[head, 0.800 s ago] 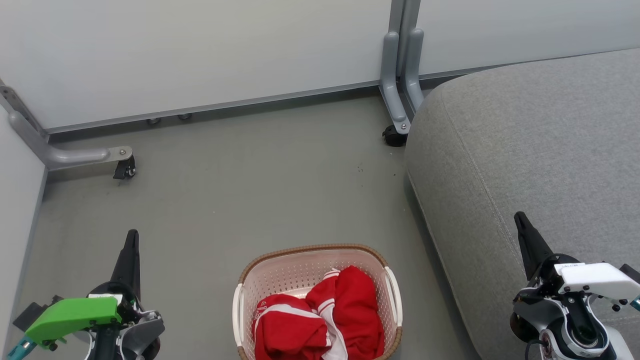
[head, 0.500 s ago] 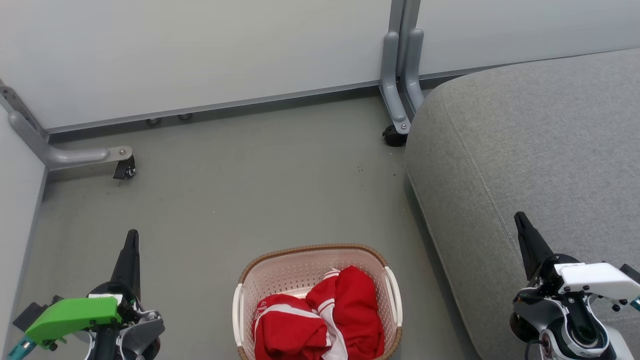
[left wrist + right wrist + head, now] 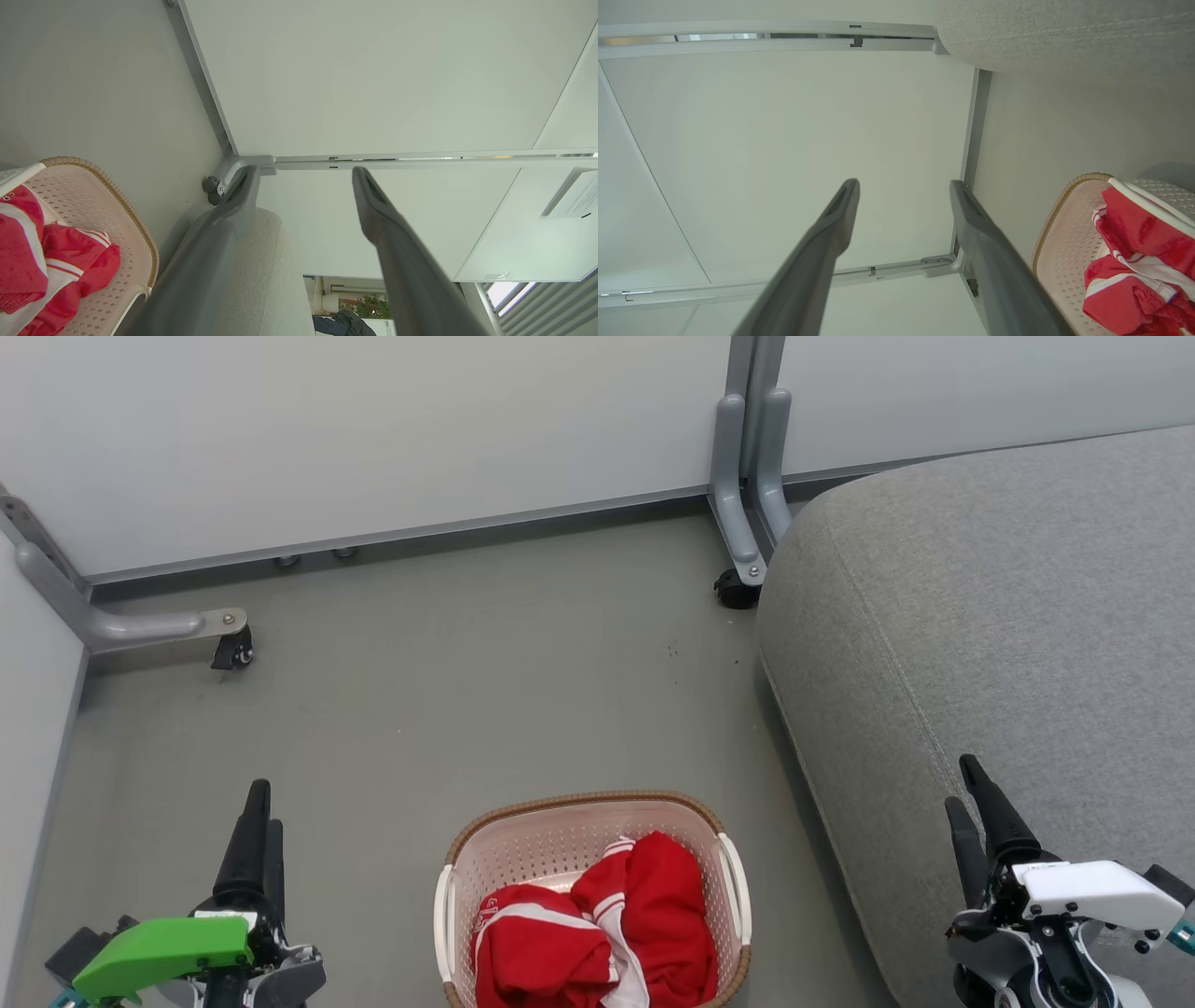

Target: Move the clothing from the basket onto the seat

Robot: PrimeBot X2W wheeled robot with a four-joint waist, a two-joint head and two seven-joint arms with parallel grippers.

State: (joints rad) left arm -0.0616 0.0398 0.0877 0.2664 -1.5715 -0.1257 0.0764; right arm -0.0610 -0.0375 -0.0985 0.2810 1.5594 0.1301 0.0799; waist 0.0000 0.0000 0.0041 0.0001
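Sitting crumpled in cream perforated plastic basket (image 3: 579, 807) w/ brown rim, 6 o'clock on floor: red white-striped fabric clothing (image 3: 597, 933). Light-grey upholstered seat (image 3: 1008, 616) at 3. Left fingers (image 3: 247, 845) at 7, right fingers (image 3: 999, 812) at 5, both spread.

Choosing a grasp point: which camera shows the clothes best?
Head view: it looks down into the basket, so the red clothes show nearly whole, cropped only at the bottom edge. Left wrist view has the clothes at its lower left, cut by the frame; right wrist view has the clothes at its lower right, likewise cut.
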